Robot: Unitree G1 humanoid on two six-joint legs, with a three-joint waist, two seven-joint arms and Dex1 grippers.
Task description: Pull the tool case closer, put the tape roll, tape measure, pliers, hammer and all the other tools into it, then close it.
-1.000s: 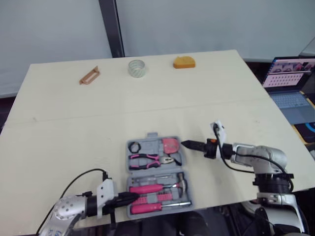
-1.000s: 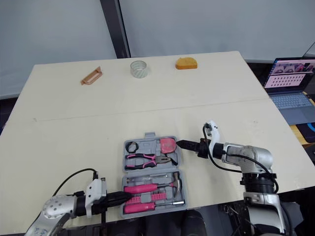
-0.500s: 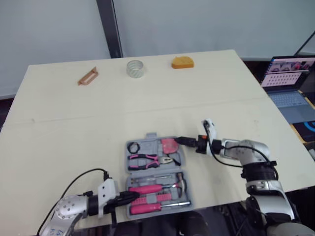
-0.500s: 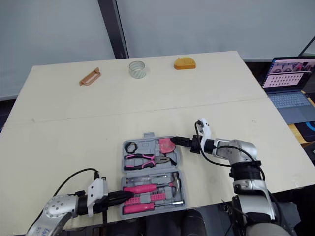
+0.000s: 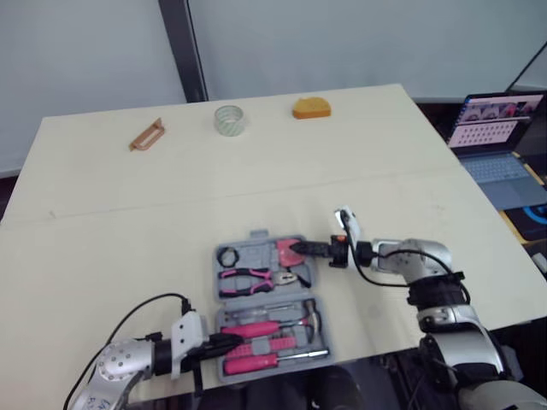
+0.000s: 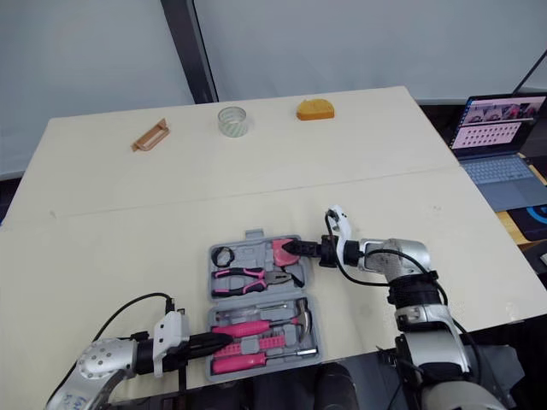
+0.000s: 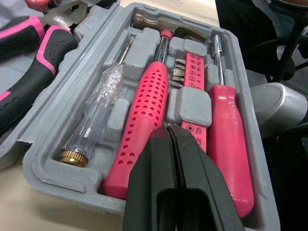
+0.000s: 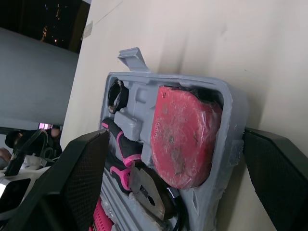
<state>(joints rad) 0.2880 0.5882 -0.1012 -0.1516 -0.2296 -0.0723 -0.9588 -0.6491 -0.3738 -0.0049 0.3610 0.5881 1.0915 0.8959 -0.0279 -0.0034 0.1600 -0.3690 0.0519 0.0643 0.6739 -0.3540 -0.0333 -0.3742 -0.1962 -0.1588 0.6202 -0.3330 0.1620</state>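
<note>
Straddling the right wall of the tool case (image 5: 259,251), the right gripper (image 6: 293,248) is standing wide open with nothing clamped, one of its fingers (image 8: 82,168) reaching over the moulded tray and the other staying outside the shell; the left gripper (image 7: 169,130) is pressing its two fingers flat together on nothing, its tip sitting at the butt of a pink perforated handle (image 7: 144,106) in the near half; the case is lying open and flat right at the near edge of the table (image 5: 385,196), with the pliers (image 5: 256,278), the hammer (image 7: 159,21) and a pink disc (image 8: 183,134) seated in it. The likeliest trouble is coming from that edge, since any further pull is risking the near half tipping off; a pinch on one thin wall is also likely to swing the case round rather than draw it straight, or to snag the film wrapping the disc; the tape roll (image 5: 228,120), an orange object (image 5: 310,108) and a tan handle-shaped piece (image 5: 146,135) are lying along the far side, well apart from the case, so the reaches are looking long. The head views are showing those far items and the table edge; the right wrist view is showing the open span and the film; the left wrist view is showing the shut fingers, though whether the tip is touching the handle cannot be told.
</note>
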